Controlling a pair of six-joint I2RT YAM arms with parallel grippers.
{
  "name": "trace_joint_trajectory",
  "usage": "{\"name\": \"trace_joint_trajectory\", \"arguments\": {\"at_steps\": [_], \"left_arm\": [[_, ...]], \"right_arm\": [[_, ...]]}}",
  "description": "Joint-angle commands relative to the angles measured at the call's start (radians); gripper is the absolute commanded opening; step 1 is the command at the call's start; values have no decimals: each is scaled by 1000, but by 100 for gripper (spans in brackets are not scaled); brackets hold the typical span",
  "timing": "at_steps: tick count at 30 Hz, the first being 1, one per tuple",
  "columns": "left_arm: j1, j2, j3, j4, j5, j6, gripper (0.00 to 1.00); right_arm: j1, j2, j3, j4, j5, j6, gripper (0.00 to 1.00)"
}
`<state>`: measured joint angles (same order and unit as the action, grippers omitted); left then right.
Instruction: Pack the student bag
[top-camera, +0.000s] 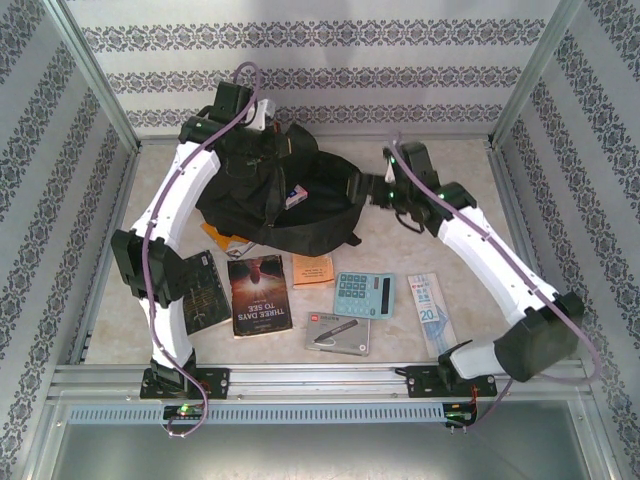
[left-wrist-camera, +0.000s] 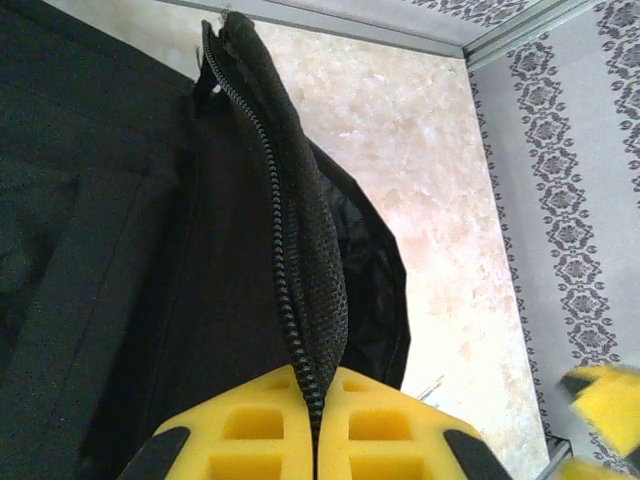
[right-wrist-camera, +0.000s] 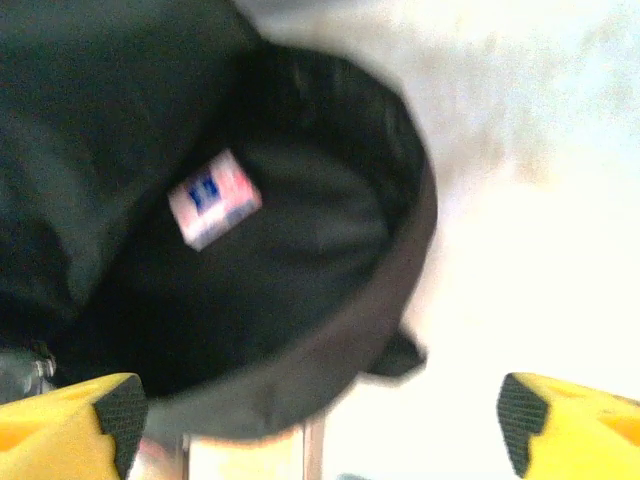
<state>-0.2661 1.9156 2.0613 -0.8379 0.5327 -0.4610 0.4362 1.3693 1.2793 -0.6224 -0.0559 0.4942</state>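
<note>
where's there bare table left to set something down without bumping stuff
The table is bare in its far right corner, behind the right arm, and in a patch between the student bag and the calculator. The near row is crowded, from the dark book across to the pale strip on the right.

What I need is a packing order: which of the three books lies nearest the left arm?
The dark book, leftmost in the row, beside the arm; the red-brown book and the orange booklet lie farther right.
</note>
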Motion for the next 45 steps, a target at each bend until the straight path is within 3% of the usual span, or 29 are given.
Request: {"name": "trace_joint_trajectory", "arguments": {"at_steps": [1,7,9,15,33,39,45], "left_arm": [[6,-64,-28,102,57,-18,0],[4,-93,-80,133,77,-20,0],[4,-92,-84,138,89,-27,0],[6,-100,-94,135,98,-26,0],[8,-95,-95,121,95,-8,0],[8,-82,-85,115,94,-5,0],[10,-67,-60,100,95,-5,0]], "right_arm": [[-8,-106,-187,-150,-120,18,87],[-53,-318,-485,-153,-198,107,90],[-64,-332,-536,-171,-172,119,86],[-163,-321,-694,-30,-291,146,69],[-194,-97,-732,191,-416,90,26],[-197,-143,-736,162,-378,89,7],[-200,-242,-687,67,-302,101,0]]}}
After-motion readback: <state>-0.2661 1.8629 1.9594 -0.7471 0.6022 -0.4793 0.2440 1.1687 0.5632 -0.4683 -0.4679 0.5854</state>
